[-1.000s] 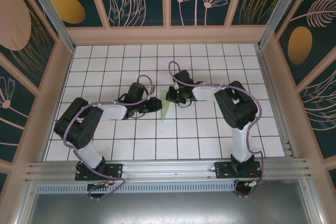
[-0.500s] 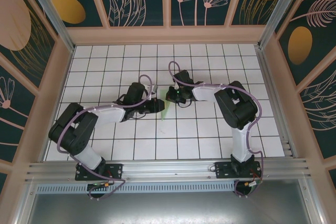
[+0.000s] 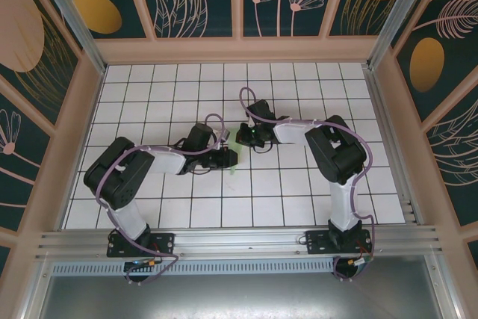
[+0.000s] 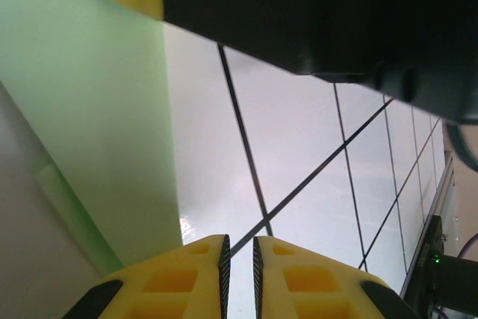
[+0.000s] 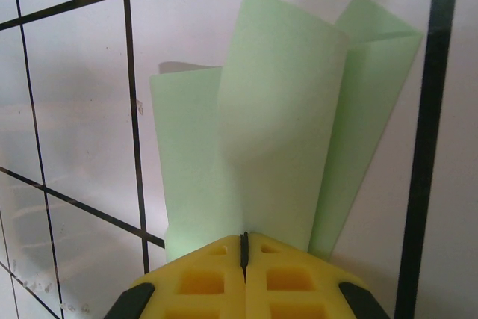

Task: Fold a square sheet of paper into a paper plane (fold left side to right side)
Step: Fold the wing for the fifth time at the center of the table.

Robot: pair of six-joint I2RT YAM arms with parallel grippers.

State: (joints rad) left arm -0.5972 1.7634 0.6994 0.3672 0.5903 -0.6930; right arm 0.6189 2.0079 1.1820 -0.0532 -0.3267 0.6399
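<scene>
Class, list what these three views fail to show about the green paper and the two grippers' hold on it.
1. Right wrist view: the near end of the paper, hidden behind the shut fingertips of the right gripper.
2. Left wrist view: whether the narrow slit of the left gripper pinches anything; the bottom edge cuts the fingers off.
3. Top view: the paper's folded shape, too small and covered by both grippers.
</scene>
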